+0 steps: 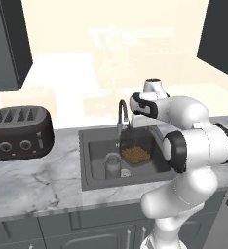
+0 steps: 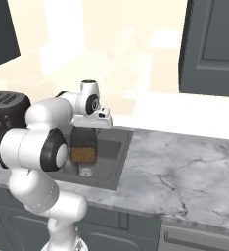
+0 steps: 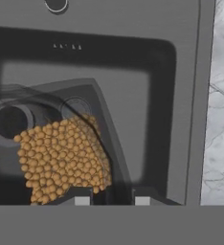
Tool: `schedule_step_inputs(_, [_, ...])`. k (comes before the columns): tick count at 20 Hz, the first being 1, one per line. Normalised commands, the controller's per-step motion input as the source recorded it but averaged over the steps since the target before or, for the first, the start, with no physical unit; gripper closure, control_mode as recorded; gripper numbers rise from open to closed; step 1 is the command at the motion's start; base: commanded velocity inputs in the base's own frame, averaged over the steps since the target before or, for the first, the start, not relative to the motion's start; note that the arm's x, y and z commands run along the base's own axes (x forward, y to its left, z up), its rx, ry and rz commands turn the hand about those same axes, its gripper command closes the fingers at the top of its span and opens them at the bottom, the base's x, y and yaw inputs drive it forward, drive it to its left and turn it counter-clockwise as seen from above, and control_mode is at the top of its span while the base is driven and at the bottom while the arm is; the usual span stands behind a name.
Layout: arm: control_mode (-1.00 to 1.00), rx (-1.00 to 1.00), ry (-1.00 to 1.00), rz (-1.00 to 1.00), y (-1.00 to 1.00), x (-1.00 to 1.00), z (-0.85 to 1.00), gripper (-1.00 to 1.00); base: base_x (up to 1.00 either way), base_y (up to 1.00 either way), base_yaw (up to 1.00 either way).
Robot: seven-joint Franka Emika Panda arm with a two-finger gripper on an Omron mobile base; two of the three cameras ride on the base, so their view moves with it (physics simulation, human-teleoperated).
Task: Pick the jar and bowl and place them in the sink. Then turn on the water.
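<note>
Jar (image 1: 135, 154) hangs directly below the hand (image 3: 112, 200), low inside the sink (image 1: 94, 146), granules heaped at one side; the narrowly parted jaws appear to pinch the jar's wall.

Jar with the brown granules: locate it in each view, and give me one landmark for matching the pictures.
Left base view: the jar is just right of centre, in the right half of the sink, below and right of the tap.
Right base view: the jar is left of centre, over the basin.
Hand view: the jar is lower left, granules showing.
Shared landmark: the dark sink around it.
</note>
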Motion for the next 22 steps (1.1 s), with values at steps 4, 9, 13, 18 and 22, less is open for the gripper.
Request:
schedule_step_inputs(4, [-1.00,0.00,0.00,0.00,0.00,0.00,-0.23,1.00,0.00,0.00,0.00])
schedule_step_inputs(9, [-1.00,0.00,0.00,0.00,0.00,0.00,-0.29,1.00,0.00,0.00,0.00])
schedule_step_inputs(13, [-1.00,0.00,0.00,0.00,0.00,0.00,-0.26,1.00,0.00,0.00,0.00])
schedule_step_inputs(18, [-1.00,0.01,-0.01,0.00,-0.17,-0.09,-0.01,1.00,0.00,0.00,0.00])
schedule_step_inputs(22, [-1.00,0.00,-0.03,0.00,-0.25,-0.16,0.00,1.00,0.00,0.00,0.00])
